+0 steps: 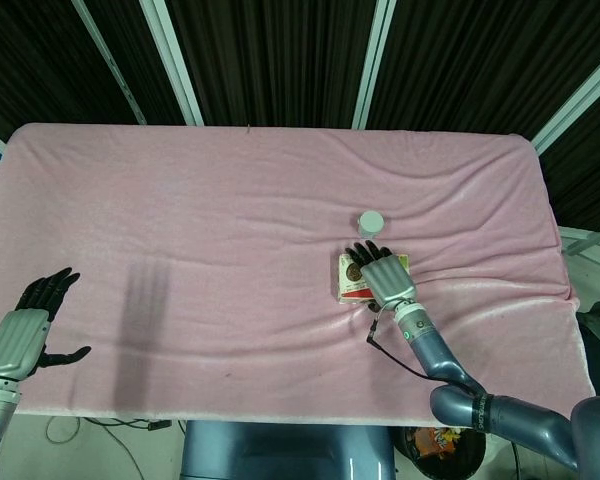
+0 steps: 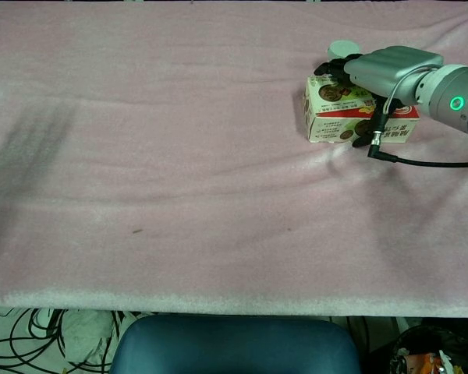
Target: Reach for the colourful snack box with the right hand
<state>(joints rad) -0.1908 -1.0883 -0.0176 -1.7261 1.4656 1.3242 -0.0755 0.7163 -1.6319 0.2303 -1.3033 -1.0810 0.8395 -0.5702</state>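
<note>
From the head view, your right hand (image 1: 382,272) lies palm-down on the colourful snack box (image 1: 351,282), fingers draped over its top; whether they actually clamp it you cannot tell. The box sits on the pink cloth (image 1: 230,220), right of centre, just beside a small white jar (image 1: 371,222) on its far side. Your left hand (image 1: 25,330) hovers at the table's near-left edge, fingers apart, holding nothing.

From the chest view, the right hand (image 2: 390,70) covers the box (image 2: 331,115) top — its dark fingertips (image 2: 327,68) reach the far-left corner, the thumb comes down the front face. The jar (image 2: 342,49) peeks out just behind. A black cable (image 2: 421,162) trails from the wrist.
</note>
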